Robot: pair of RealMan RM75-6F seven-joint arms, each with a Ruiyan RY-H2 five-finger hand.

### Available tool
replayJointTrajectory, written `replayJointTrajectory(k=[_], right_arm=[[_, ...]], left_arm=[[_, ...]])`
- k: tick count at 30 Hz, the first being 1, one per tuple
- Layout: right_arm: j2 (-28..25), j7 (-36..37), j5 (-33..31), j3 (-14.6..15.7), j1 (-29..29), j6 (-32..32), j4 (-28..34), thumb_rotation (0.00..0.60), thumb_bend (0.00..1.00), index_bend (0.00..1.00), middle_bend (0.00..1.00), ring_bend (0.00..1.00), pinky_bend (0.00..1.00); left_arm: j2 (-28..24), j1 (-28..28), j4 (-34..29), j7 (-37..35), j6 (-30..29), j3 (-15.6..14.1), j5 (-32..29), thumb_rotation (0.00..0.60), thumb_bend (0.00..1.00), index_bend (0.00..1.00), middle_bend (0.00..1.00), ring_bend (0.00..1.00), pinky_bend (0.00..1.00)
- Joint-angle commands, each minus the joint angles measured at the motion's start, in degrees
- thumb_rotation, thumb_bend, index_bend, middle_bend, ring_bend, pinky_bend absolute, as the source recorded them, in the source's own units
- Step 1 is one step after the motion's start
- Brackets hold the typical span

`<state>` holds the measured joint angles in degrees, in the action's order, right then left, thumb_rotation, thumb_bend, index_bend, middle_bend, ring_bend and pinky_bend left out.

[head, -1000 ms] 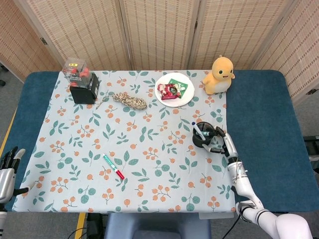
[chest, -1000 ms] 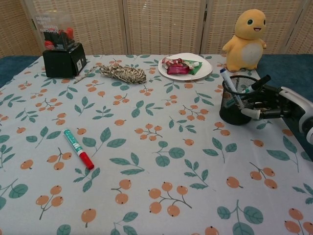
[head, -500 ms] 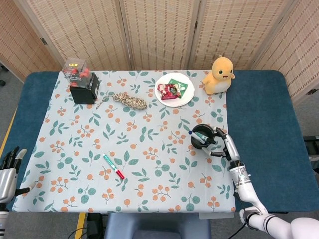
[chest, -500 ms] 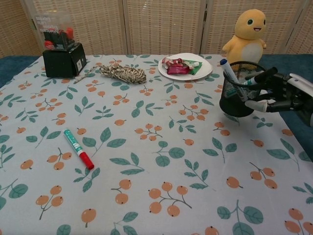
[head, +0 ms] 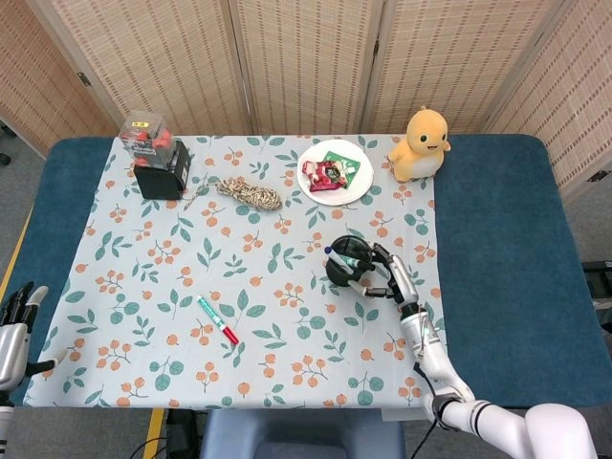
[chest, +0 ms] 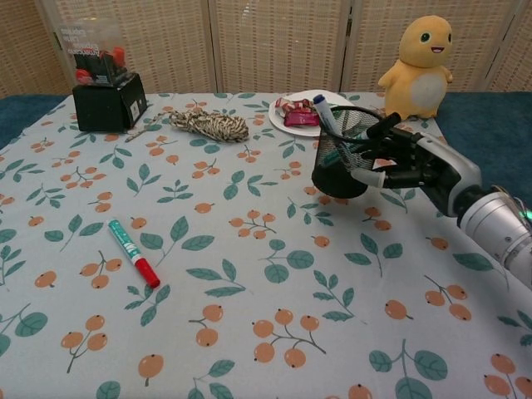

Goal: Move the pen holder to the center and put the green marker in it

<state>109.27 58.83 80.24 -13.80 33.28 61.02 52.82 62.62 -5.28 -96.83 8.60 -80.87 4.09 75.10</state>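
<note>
The black mesh pen holder (head: 344, 266) (chest: 341, 160) hangs just above the cloth right of centre, tilted, with a blue-capped pen inside. My right hand (head: 384, 277) (chest: 402, 160) grips its rim from the right side. The green marker (head: 218, 319) (chest: 132, 252), green body with a red cap, lies flat on the cloth at the front left, far from the holder. My left hand (head: 13, 330) sits at the table's front-left corner with fingers spread, holding nothing.
A white plate (head: 352, 184) (chest: 344, 115) with wrappers and a yellow duck toy (head: 422, 143) (chest: 420, 57) stand behind the holder. A coiled rope (head: 251, 194) (chest: 210, 125) and a black box (head: 159, 170) (chest: 105, 101) of red items sit at the back left.
My right hand has lifted the pen holder off the cloth and carried it leftward toward the middle. The marker and my left hand have not moved.
</note>
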Motion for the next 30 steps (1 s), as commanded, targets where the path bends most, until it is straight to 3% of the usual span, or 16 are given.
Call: replayJointTrajectory(k=[1, 16, 30], right_arm=[[1.87, -0.91, -0.74, -1.01, 1.68, -1.29, -0.36, 0.600, 0.29, 0.40, 0.28, 0.22, 0.27], [9.34, -7.24, -1.14, -1.84, 7.63, -5.12, -2.80, 0.600, 0.27, 0.40, 0.28, 0.22, 0.27], [15.65, -7.85, -1.80, -3.43, 12.59, -8.11, -10.34, 0.600, 0.27, 0.40, 0.27, 0.22, 0.27]], left_arm=[[-0.16, 0.08, 0.02, -0.36, -0.05, 0.03, -0.02, 0.600, 0.20, 0.00, 0.00, 0.00, 0.34], [-1.40, 0.92, -0.33, -3.04, -1.27, 0.15, 0.70, 0.600, 0.20, 0.00, 0.00, 0.00, 0.34], [-2.80, 2.27, -0.69, -6.03, -2.97, 0.26, 1.21, 0.600, 0.20, 0.00, 0.00, 0.00, 0.34]])
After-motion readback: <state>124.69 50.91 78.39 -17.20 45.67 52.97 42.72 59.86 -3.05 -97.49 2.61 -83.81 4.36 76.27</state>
